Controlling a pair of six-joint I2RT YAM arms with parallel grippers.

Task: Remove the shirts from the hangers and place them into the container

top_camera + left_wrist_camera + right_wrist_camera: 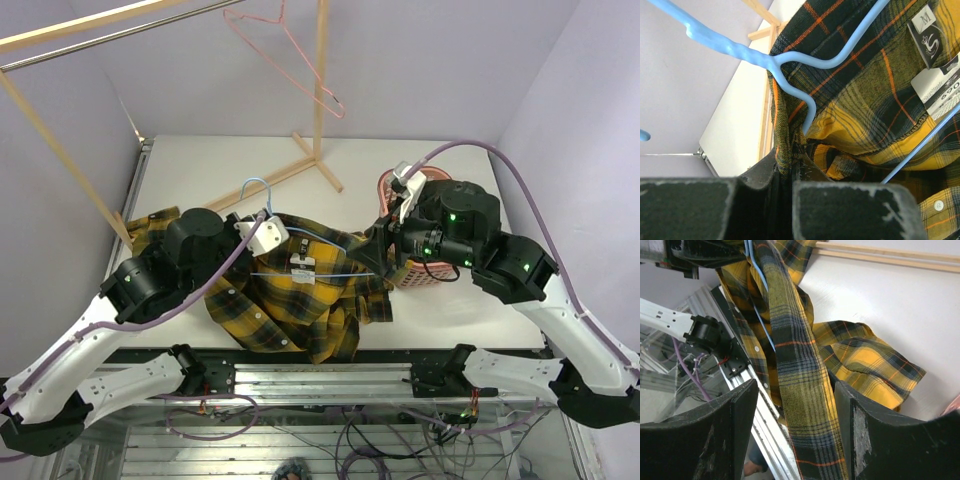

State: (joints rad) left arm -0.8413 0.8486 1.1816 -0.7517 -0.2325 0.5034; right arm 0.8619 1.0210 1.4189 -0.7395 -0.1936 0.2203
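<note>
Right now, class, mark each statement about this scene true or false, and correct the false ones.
1. The pink hanger holds no shirt. True.
2. The blue hanger is free of the plaid shirt. False: it sits inside the shirt.
3. The left claw is shut on the plaid shirt's cloth. True.
4. The right claw is clamped shut. False: its fingers stand apart, with a strip of the shirt hanging between them.
5. The plaid shirt lies in the basket. False: it lies on the table.
</note>
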